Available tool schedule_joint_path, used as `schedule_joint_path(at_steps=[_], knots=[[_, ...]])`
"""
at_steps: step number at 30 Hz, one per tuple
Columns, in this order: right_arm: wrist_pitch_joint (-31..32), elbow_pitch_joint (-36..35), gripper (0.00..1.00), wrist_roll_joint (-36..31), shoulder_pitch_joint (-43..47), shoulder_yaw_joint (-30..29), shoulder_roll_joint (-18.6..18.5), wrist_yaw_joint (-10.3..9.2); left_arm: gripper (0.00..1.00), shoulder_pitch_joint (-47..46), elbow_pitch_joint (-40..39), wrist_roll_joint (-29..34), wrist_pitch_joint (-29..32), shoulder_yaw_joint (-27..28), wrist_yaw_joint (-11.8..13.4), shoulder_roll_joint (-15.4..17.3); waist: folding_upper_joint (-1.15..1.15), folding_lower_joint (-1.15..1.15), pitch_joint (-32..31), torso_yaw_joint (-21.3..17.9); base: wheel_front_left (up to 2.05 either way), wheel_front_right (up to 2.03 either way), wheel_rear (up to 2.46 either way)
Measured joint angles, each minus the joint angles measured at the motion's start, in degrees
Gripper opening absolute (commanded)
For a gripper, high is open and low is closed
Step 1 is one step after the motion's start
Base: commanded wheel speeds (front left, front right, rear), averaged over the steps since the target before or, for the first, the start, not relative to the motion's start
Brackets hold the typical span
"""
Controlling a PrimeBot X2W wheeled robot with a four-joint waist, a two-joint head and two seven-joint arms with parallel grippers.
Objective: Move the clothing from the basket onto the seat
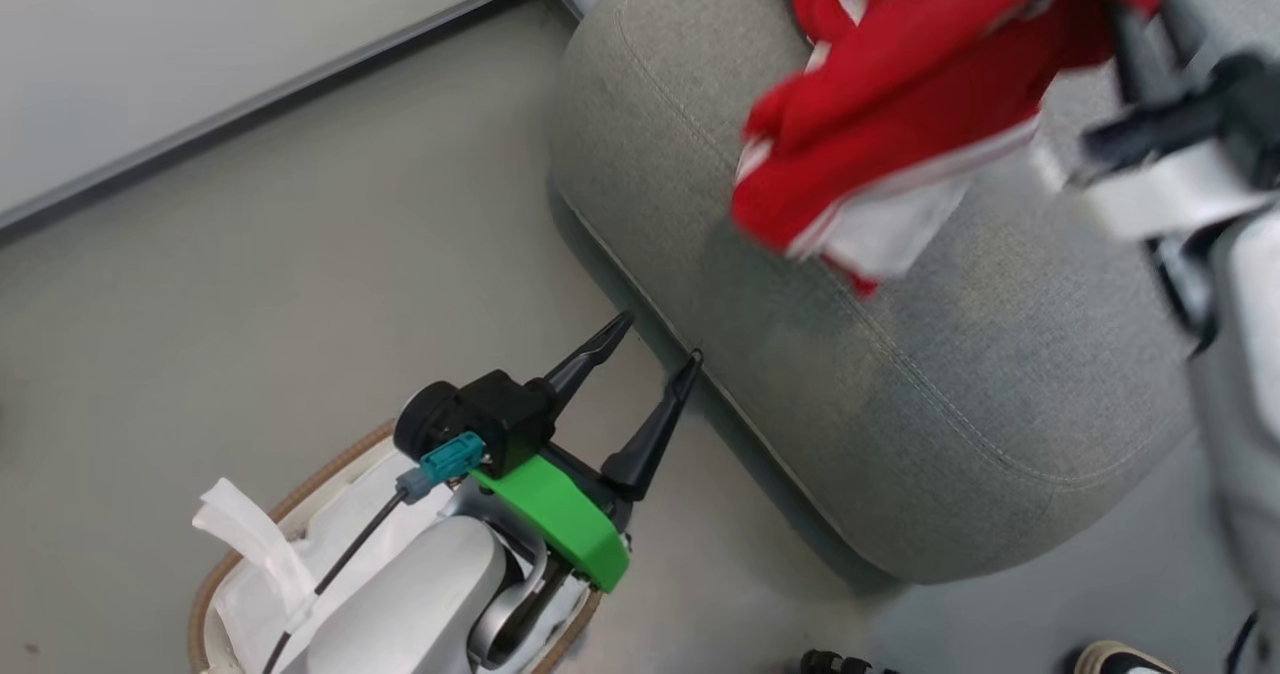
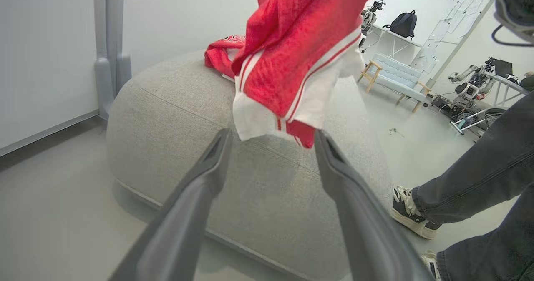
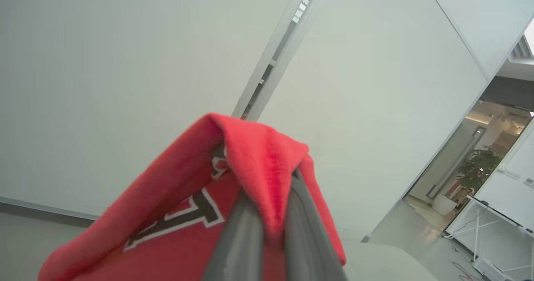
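Observation:
A red jersey (image 1: 900, 84) with white trim hangs in the air over the grey seat (image 1: 900, 384), and my right gripper (image 1: 1140, 4) is shut on its top edge. In the right wrist view the red cloth (image 3: 167, 231) drapes over the closed fingers (image 3: 242, 235). The jersey (image 2: 300, 43) dangles just above the seat (image 2: 175, 118) in the left wrist view, and a second red piece (image 2: 219, 53) lies on the seat behind it. My left gripper (image 1: 660, 339) stands open and empty over the floor between the seat and the basket (image 1: 300, 494), whose white liner (image 1: 260, 544) shows.
A person's legs in dark trousers (image 2: 479, 181) and a shoe (image 2: 411, 218) stand close to the seat's right side. A shoe tip (image 1: 1120, 659) shows at the bottom. A wall with a grey baseboard (image 1: 250, 104) runs behind open floor on the left.

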Motion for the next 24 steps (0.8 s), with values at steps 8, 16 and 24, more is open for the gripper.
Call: schedule_joint_path(at_steps=[8, 16, 24], knots=[[0.00, 8.11, 0.00, -3.05, -16.88, -5.92, -9.21, 0.01, 1.00, -1.36, -0.94, 1.74, 0.00, 0.90, 0.00, 3.03, 0.00, 0.00, 5.88, 0.34, 0.00, 0.00, 0.00], [-0.03, 17.25, 0.00, -8.00, -19.48, -15.23, -9.96, 0.00, 1.00, -4.37, -2.61, 2.21, 0.00, -0.07, 0.00, 4.87, 0.00, 0.00, 11.25, 3.02, 0.00, 0.00, 0.00], [-0.04, 24.69, 0.00, -11.24, -15.38, -23.38, -3.08, 0.00, 1.00, -7.05, -3.59, 2.56, 0.00, -0.80, 0.00, 6.47, 0.00, 0.01, 16.44, 6.02, 0.00, 0.00, 0.00]])
